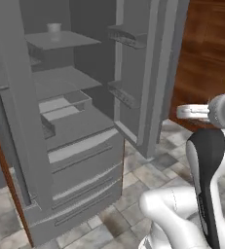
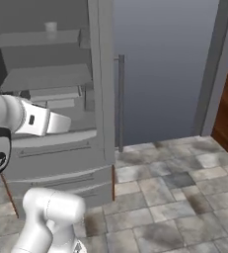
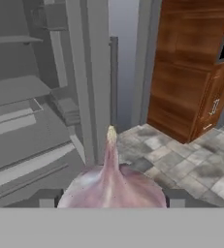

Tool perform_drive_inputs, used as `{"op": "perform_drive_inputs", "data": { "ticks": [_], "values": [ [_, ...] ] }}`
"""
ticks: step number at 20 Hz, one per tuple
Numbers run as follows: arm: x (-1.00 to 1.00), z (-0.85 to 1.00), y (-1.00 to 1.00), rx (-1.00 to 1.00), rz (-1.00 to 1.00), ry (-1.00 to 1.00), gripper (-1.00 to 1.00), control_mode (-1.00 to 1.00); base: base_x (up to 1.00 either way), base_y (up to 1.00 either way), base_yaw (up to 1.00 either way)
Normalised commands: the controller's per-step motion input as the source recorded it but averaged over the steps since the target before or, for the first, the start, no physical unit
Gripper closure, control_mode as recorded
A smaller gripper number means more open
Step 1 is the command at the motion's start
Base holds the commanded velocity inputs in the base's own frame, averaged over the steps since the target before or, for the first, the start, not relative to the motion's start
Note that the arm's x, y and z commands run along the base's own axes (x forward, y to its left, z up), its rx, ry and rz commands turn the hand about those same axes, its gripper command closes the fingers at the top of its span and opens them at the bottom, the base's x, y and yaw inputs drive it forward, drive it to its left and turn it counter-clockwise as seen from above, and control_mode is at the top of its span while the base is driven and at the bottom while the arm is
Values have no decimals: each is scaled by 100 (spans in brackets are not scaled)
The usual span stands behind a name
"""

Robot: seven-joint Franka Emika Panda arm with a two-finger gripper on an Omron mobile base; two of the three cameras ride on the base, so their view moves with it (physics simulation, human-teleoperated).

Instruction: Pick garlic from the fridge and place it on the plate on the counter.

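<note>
garlic (image 3: 112,181): a pinkish-white bulb, round at the bottom with a thin pointed tip. It sits right between my two finger tips, tip pointing away from my hand, out of the fridge and above the tiled floor.
fridge (image 1: 70,146): big and all grey. Its doors stand open. I see flat shelves inside, small racks on the door, and shut drawers at the bottom. A long bar handle (image 2: 120,101) runs up one door.

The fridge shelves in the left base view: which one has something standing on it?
The top shelf of the fridge: a small translucent cup stands at its back. The lower shelves look bare.
</note>
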Motion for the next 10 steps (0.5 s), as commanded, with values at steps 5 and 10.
{"op": "perform_drive_inputs", "data": {
  "ticks": [5, 10],
  "values": [
    [0, 0, 0, 0, 0, 0, 100, 100, -18, -40, -52],
    [0, 0, 0, 0, 0, 0, 100, 100, 0, -41, -43]
  ]
}}
